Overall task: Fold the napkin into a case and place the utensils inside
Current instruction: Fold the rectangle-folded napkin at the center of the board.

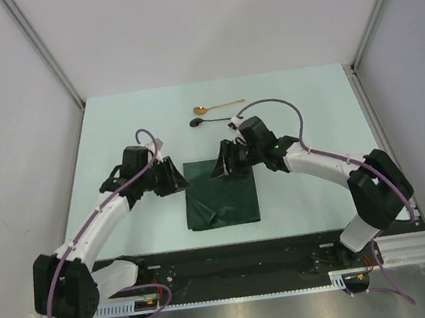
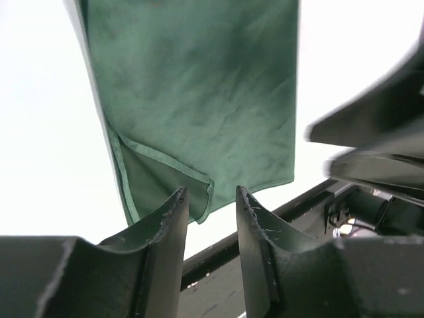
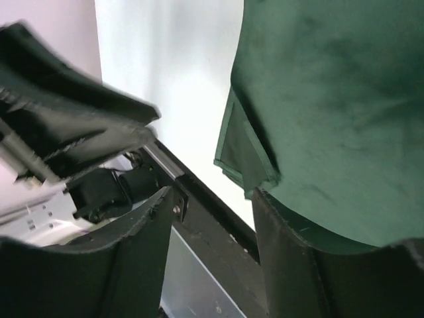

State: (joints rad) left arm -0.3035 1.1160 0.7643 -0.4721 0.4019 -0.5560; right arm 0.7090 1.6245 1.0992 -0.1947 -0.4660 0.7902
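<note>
SURFACE: pale table [image 1: 114, 125] carrying three items | dark green napkin [image 1: 221, 193] lying folded near centre | gold spoon [image 1: 217, 106], black spoon [image 1: 209, 120] lying at 12 o'clock of it

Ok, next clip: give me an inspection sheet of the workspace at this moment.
Surface: pale table, no stains seen.
Job's things: green napkin folded, lying near the arms; gold spoon and black spoon side by side beyond it.
Clutter: nothing seen.
Claws: left claw open beside the napkin's left edge; right claw open at its far edge; both empty.
Cables: purple cable along each arm, off the napkin.
Surroundings: grey walls, metal posts.
</note>
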